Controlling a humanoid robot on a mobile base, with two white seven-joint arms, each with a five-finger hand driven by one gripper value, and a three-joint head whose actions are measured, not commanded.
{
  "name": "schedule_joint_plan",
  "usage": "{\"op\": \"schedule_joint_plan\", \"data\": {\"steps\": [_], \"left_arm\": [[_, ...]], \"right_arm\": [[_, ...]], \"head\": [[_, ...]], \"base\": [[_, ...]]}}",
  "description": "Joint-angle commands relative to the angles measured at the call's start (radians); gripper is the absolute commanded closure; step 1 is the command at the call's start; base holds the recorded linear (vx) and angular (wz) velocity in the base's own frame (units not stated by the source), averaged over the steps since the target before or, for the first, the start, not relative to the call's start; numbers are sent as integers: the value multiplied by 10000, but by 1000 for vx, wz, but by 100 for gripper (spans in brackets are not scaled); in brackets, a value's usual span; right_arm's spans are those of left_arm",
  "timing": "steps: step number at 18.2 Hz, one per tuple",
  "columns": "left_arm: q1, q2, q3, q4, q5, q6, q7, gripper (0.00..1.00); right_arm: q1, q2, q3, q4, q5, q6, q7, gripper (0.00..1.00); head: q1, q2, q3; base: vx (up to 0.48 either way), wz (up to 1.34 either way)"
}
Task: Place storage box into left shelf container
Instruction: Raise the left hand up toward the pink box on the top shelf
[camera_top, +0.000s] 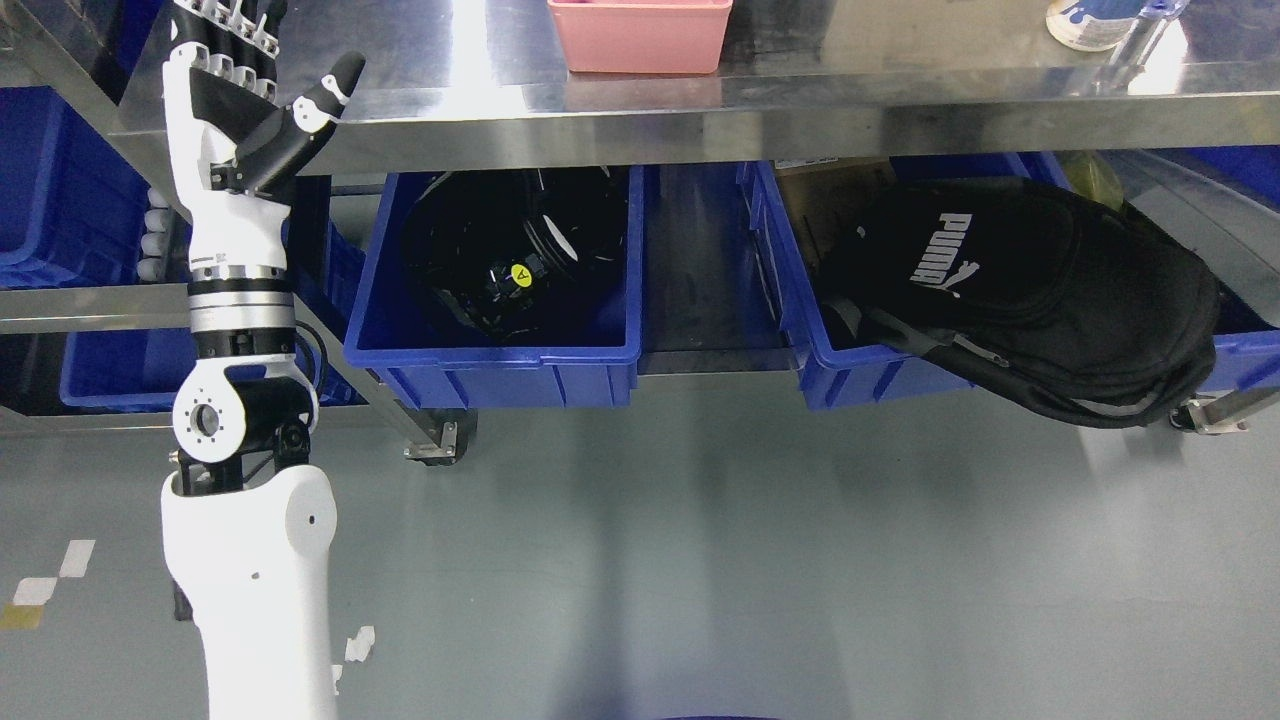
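Note:
A pink storage box (640, 35) stands on the steel shelf top (850, 95) at the upper middle, cut off by the top edge. My left hand (250, 80) is raised at the upper left, in front of the shelf's left end, well left of the pink box. Its fingers are spread and straight, thumb out to the right, and it holds nothing. A blue container (500, 350) sits under the shelf at the left, with black gear inside. My right arm is out of view.
A second blue container (860, 370) at the right holds a black Puma backpack (1040, 290) that hangs over its front. More blue bins (60, 190) stand at the far left. A caster (440, 445) and grey floor (700, 560) lie below. A white cup (1090, 25) stands at the top right.

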Motion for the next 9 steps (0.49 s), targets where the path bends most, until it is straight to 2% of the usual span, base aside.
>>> {"op": "schedule_joint_plan", "data": {"steps": [1, 3, 4, 7, 9], "left_arm": [[-137, 175, 228, -19, 21, 14, -66, 0], [-351, 175, 288, -4, 21, 14, -371, 0], [-611, 504, 334, 42, 6, 14, -722, 0], [-1713, 1868, 365, 699, -55, 30, -2667, 0], [-2588, 2925, 289, 1572, -284, 30, -4627, 0]], "right_arm": [[-30, -174, 0, -175, -215, -2, 50, 0], [-30, -174, 0, -175, -215, -2, 34, 0], [-30, -174, 0, -175, -215, -18, 34, 0], [-45, -174, 0, -175, -215, -18, 34, 0], [-45, -174, 0, -175, -215, -2, 50, 0]], "head": [[0, 0, 0], [0, 0, 0], [0, 0, 0], [0, 0, 0], [0, 0, 0]], "base": [[0, 0], [0, 0], [0, 0], [0, 0], [0, 0]]}}
